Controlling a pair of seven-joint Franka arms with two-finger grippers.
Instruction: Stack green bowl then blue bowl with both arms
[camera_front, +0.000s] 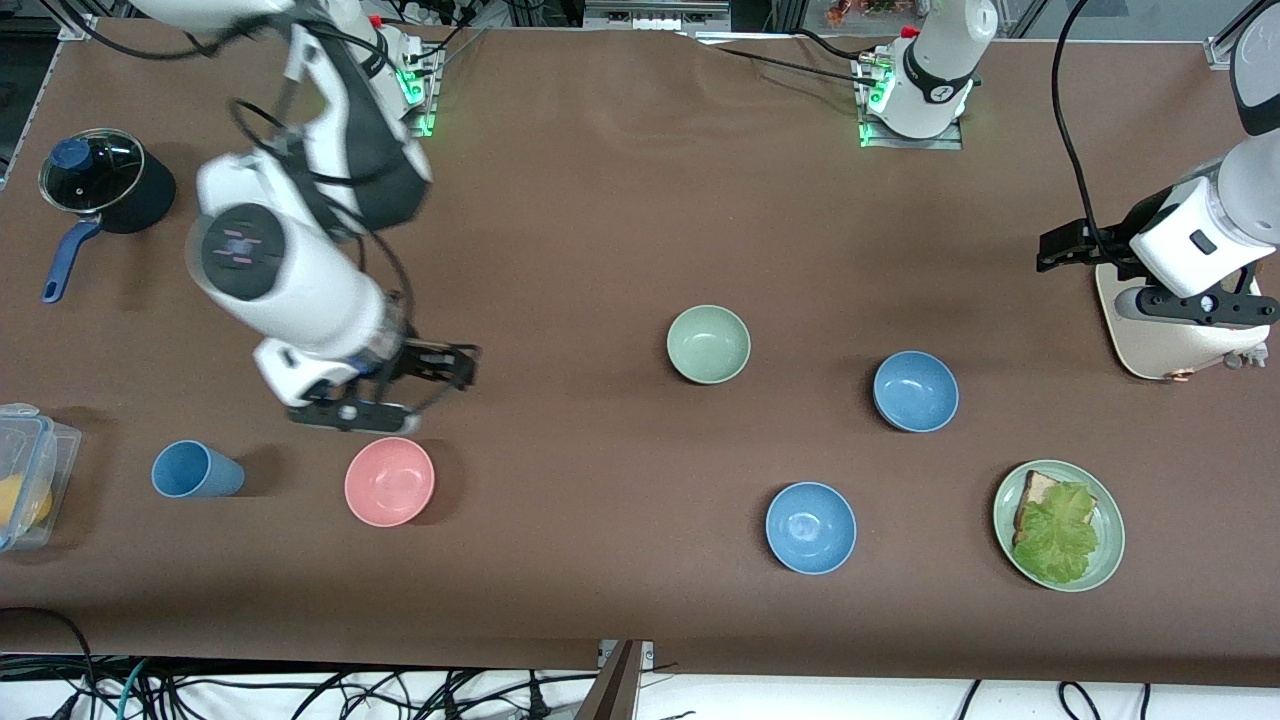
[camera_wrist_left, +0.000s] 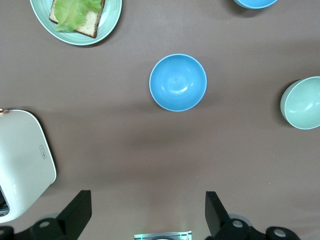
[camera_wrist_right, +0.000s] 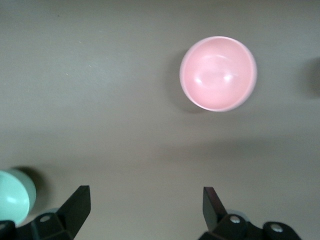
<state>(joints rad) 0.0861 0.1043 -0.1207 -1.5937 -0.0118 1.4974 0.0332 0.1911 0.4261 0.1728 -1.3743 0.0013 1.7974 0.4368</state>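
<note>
The green bowl (camera_front: 708, 344) sits upright near the middle of the table; it also shows at the edge of both wrist views (camera_wrist_left: 302, 102) (camera_wrist_right: 14, 202). One blue bowl (camera_front: 915, 391) (camera_wrist_left: 178, 82) lies beside it toward the left arm's end. A second blue bowl (camera_front: 810, 527) (camera_wrist_left: 255, 2) lies nearer to the front camera. My right gripper (camera_front: 440, 372) (camera_wrist_right: 145, 210) hangs open and empty over bare table beside a pink bowl (camera_front: 389, 481) (camera_wrist_right: 218, 73). My left gripper (camera_front: 1050, 250) (camera_wrist_left: 147, 210) is open and empty over the table, apart from the bowls.
A green plate (camera_front: 1110, 540) (camera_wrist_left: 112, 22) with bread and lettuce and a white appliance (camera_front: 1165, 345) (camera_wrist_left: 20, 160) stand at the left arm's end. A blue cup (camera_front: 195, 470), a clear container (camera_front: 30, 470) and a lidded pot (camera_front: 100, 185) stand at the right arm's end.
</note>
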